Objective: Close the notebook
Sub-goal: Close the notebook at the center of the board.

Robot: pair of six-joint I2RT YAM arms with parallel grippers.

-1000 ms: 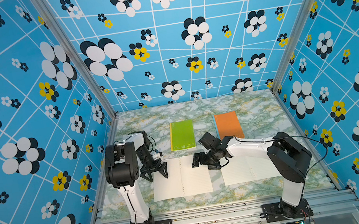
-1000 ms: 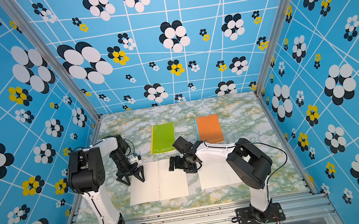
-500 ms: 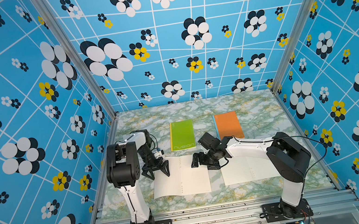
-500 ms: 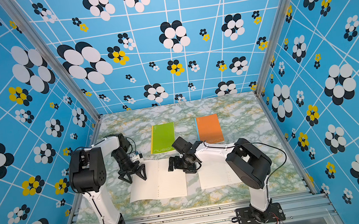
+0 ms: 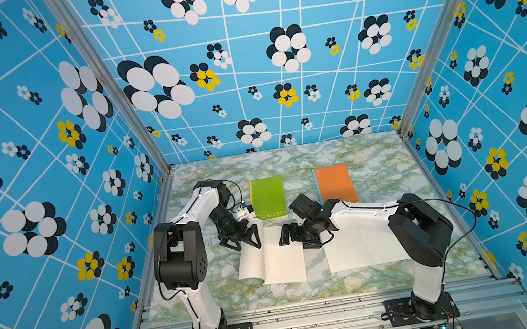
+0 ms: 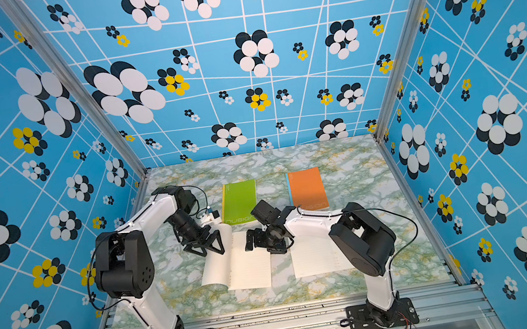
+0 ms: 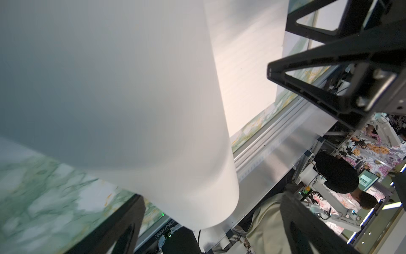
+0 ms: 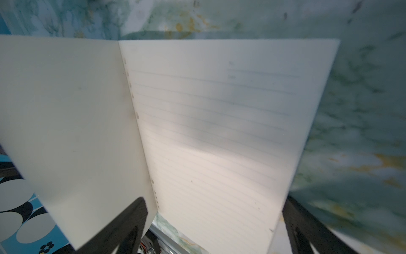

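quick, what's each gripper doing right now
left gripper: open, lifted notebook page between its jaws
right gripper: open, holding nothing

The curled notebook [image 5: 284,258] showed cream ruled pages. The table [image 5: 381,168] was green-white marbled, veined yellow.

- The lifted left page [image 5: 250,262] of the open notebook [image 5: 284,258] curls up between the left gripper [image 5: 244,244] and the right gripper [image 5: 297,238], barring the straight way between them.
- The green notebook [image 5: 268,198] and orange notebook [image 5: 335,184] lie flat just beyond both grippers.
- A second open notebook [image 5: 358,250] lies under the right arm [image 5: 363,215].
- A narrow bare strip of table [image 5: 375,158] parts the two open notebooks.
- The table's far strip and near edge lie bare.
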